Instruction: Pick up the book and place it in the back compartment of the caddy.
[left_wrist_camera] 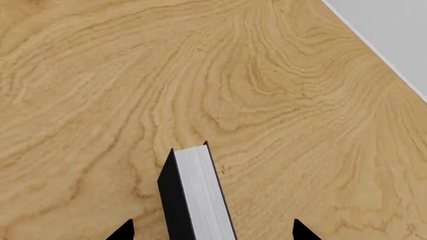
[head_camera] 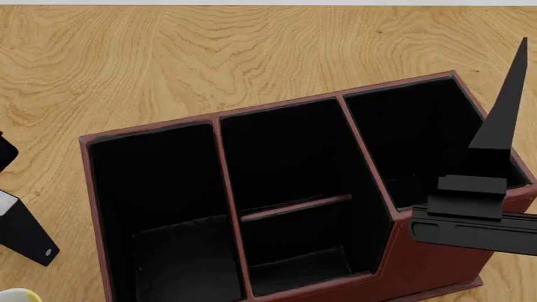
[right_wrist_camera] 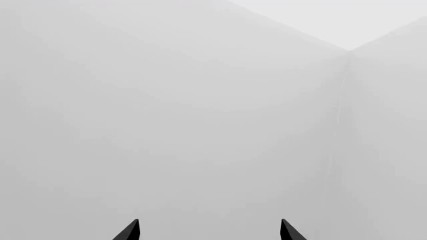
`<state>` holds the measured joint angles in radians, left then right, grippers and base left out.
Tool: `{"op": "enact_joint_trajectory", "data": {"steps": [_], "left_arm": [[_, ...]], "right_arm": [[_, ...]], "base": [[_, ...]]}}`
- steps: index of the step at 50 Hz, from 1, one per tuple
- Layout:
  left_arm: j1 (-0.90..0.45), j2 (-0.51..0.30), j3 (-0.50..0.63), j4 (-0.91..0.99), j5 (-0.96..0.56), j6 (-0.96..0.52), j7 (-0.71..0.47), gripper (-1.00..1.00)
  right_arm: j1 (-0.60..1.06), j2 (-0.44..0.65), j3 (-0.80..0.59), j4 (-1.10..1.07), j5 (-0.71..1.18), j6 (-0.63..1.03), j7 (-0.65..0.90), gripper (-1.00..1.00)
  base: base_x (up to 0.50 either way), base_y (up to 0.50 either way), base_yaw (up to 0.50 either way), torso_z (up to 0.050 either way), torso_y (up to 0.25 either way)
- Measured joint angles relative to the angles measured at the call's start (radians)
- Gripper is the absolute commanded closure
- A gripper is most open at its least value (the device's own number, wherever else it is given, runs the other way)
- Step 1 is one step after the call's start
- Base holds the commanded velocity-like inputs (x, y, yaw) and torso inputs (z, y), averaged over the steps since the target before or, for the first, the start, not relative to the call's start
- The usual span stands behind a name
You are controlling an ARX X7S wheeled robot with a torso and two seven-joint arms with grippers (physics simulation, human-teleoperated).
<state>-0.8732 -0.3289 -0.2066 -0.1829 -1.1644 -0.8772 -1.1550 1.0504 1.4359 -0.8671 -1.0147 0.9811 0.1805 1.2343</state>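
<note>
Nearest us, our left gripper (left_wrist_camera: pixel 212 231) is open above the book (left_wrist_camera: pixel 200 195) on the wooden tabletop (left_wrist_camera: pixel 280 100); our right gripper (right_wrist_camera: pixel 209 231), fingers apart, faces pale grey walls (right_wrist_camera: pixel 167 110).

I can read no text, label, brand, number or sign anywhere: not on the book (left_wrist_camera: pixel 200 195), nor on the caddy (head_camera: pixel 436 264), nor on the table (head_camera: pixel 251 50).

The dark red-brown rectangular caddy (head_camera: pixel 403 264) stands on the light wooden table (head_camera: pixel 251 50), filling the middle of the head view. Its back compartment (head_camera: pixel 298 248) lies beyond the thin crossbar (head_camera: pixel 295 207). The thick black hardcover book (head_camera: pixel 21 229) lies left of the caddy, apart from it.
</note>
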Motion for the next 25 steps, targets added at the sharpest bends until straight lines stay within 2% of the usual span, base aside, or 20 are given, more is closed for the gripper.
{"op": "enact_joint_trajectory", "data": {"steps": [25], "left_arm": [[-0.036,0.002,0.077,-0.18,0.098,0.057,0.098,-1.0]], "right_arm": [[0.012,-0.012,0.005,0.0,0.011,0.026,-0.001,-1.0]], "base": [[0.0,0.0,0.0,0.0,0.0]]}}
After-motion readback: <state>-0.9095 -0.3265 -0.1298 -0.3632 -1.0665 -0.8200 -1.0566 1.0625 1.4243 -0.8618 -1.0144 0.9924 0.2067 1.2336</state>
